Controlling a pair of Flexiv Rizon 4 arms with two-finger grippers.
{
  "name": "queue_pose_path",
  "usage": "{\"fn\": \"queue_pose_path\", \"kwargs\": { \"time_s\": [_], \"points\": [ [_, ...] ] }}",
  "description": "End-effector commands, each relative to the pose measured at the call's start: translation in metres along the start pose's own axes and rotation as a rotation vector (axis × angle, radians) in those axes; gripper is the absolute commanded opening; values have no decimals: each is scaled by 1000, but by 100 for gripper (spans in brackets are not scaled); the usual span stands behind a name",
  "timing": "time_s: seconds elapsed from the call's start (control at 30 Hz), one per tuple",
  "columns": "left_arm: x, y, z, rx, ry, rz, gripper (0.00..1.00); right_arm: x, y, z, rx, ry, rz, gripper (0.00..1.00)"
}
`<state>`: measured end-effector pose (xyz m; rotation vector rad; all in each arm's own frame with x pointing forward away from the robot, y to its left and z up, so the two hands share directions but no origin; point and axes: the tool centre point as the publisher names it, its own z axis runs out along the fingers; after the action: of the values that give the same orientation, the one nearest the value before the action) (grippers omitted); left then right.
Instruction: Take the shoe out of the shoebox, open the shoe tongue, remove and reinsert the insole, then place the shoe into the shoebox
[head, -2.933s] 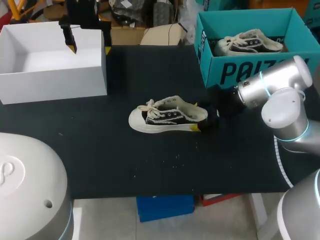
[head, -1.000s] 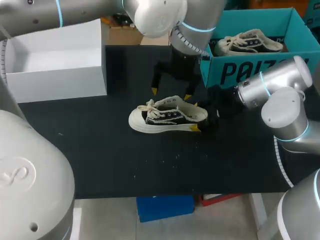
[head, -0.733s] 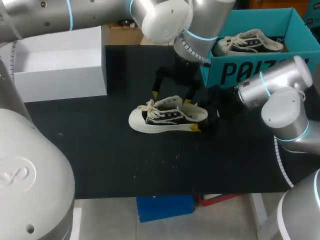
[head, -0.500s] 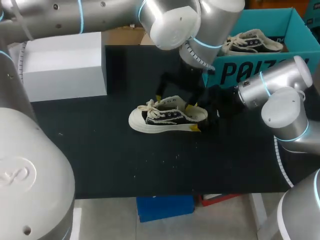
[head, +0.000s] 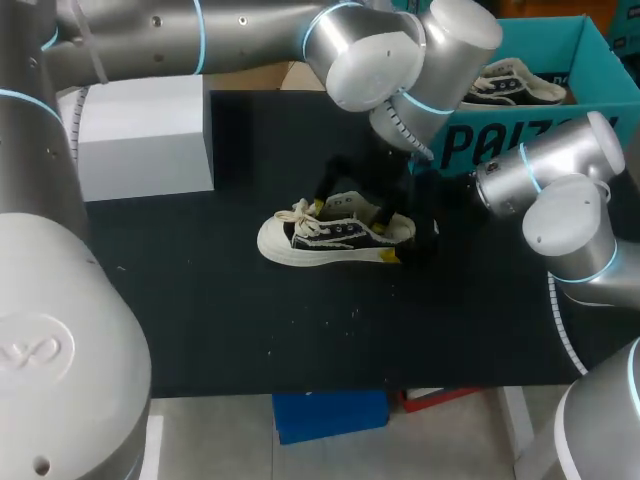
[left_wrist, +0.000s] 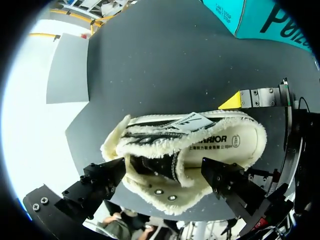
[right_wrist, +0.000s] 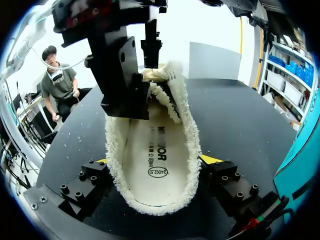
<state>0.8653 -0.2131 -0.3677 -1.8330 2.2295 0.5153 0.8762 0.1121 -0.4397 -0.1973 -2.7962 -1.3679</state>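
Now that the shoe (head: 335, 232) lies on its sole mid-surface (head: 200, 300), you're at the tongue-opening step. Your right tool (right_wrist: 155, 162) pinches the heel from both sides, steadying it. Just beyond, your left tool (head: 349, 211) hangs spread over the collar. Next it must lower and catch the tongue without snagging the laces. The teal shoebox (head: 500, 140) sits farther back. Your left arm has swung across from the white box (head: 150, 140) and come down; shoe and right tool haven't moved.
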Motion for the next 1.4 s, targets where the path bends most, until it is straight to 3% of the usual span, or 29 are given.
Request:
{"fn": "queue_pose_path", "kwargs": {
  "time_s": [0.03, 0.1, 0.17, 0.23, 0.27, 0.33, 0.6, 0.97, 1.4],
  "points": [
    [6, -5, 5, -23, -23, 17, 100, 1, -3, 4, 1, -2, 1, 0],
    [5, -5, 7, -26, -25, 17, 98, 1, -3, 4, 1, -2, 1, 0],
    [3, -5, 8, -30, -33, 23, 47, 1, -3, 4, 1, -2, 1, 0],
    [2, -5, 9, -27, -42, 28, 23, 1, -3, 4, 1, -2, 1, 0],
    [2, -5, 9, -26, -44, 29, 19, 1, -3, 4, 1, -2, 1, 0],
    [1, -5, 9, -23, -53, 33, 0, 1, -3, 4, 1, -2, 1, 0],
    [-4, -3, 7, -22, -81, 35, 0, 1, -3, 4, 1, -2, 1, 0],
    [-3, -2, -7, 6, -34, 26, 0, 1, -3, 4, 1, -2, 1, 0],
    [-34, -4, -37, 91, 5, -29, 0, 1, -3, 4, 1, -2, 1, 0]
  ]
}}
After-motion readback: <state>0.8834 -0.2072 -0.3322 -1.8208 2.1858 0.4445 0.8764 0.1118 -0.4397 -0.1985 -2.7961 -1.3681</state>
